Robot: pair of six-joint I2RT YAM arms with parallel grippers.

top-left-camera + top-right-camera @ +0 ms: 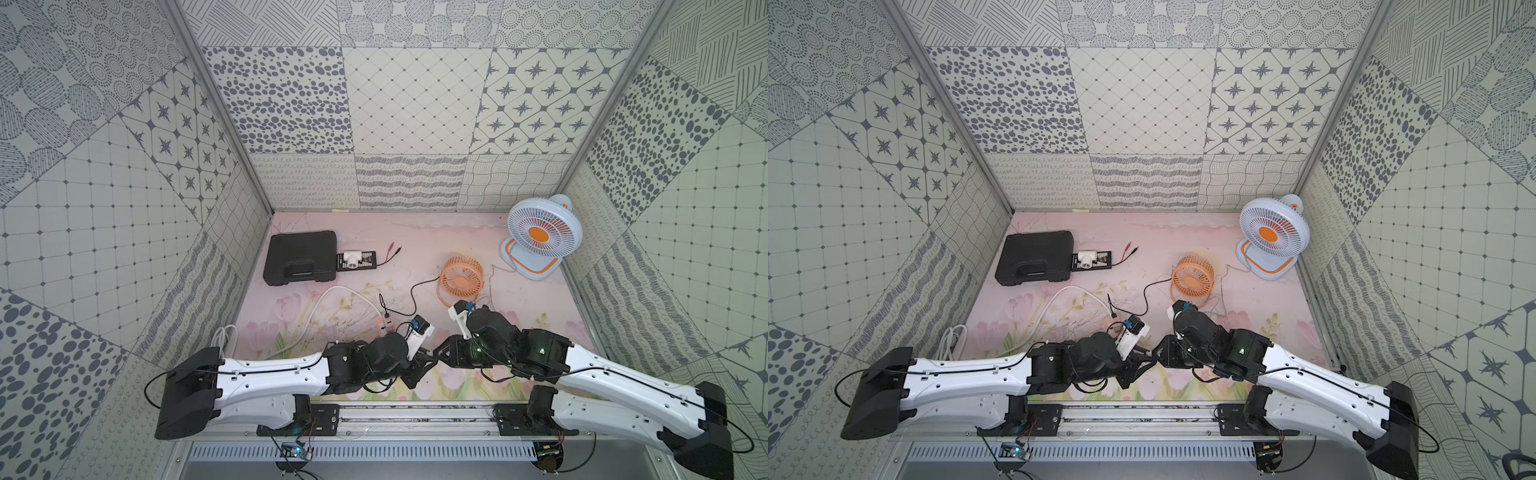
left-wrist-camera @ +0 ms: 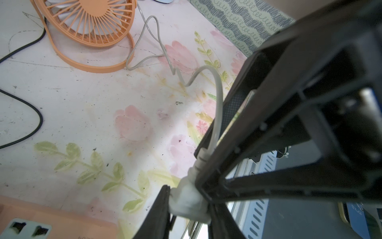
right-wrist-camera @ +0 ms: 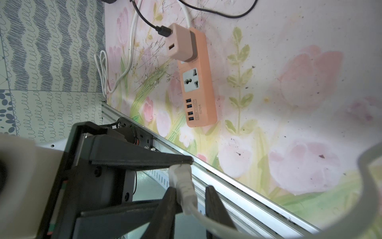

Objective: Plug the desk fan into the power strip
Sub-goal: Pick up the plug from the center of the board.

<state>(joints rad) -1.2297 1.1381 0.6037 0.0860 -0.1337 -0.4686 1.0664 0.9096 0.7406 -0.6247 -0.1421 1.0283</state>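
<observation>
While the left jaws pinch the white plug (image 2: 187,201), the right jaws stand spread around its cord (image 2: 219,97).

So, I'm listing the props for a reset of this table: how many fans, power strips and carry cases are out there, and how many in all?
Fans: 2, the orange fan and the white fan
Power strips: 1, the power strip
Cases: 1, the black case
Total: 4
</observation>
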